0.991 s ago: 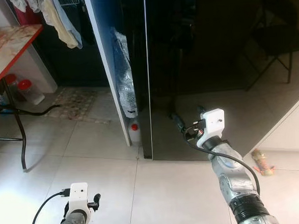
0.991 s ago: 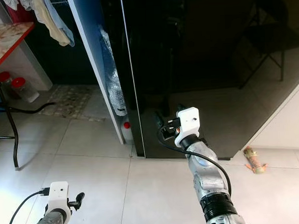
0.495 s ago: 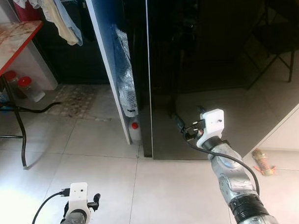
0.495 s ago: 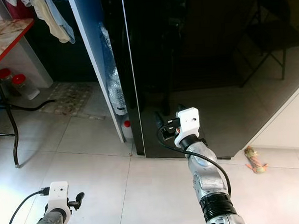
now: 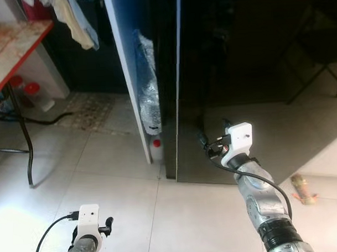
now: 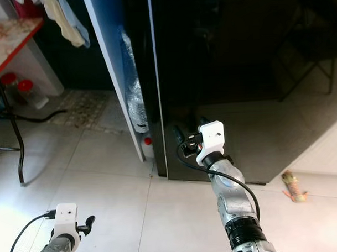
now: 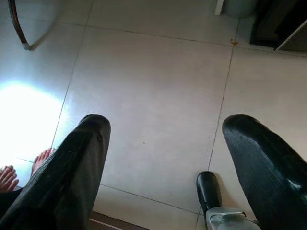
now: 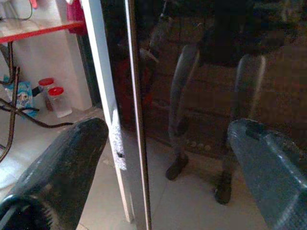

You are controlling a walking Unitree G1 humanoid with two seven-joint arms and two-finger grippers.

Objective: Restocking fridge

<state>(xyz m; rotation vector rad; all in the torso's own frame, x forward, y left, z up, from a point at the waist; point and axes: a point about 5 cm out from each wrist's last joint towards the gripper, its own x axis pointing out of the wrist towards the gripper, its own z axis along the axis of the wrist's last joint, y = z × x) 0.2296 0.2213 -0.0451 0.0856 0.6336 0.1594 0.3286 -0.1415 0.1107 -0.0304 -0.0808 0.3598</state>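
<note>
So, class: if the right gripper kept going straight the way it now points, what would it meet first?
Most likely the glossy black fridge door. The right gripper, fingers open, faces its lower part near the door's left edge. Depth is unclear, so the gap is hard to judge.

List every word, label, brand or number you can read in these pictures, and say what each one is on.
No text can be read anywhere.
Red-lidded jars under the table: any labels are too small to make out.
Blue packet by the table leg: printed with a picture, its lettering too blurred to read.
Bottle with a red cap beside the black fridge door: no legible label.
</note>
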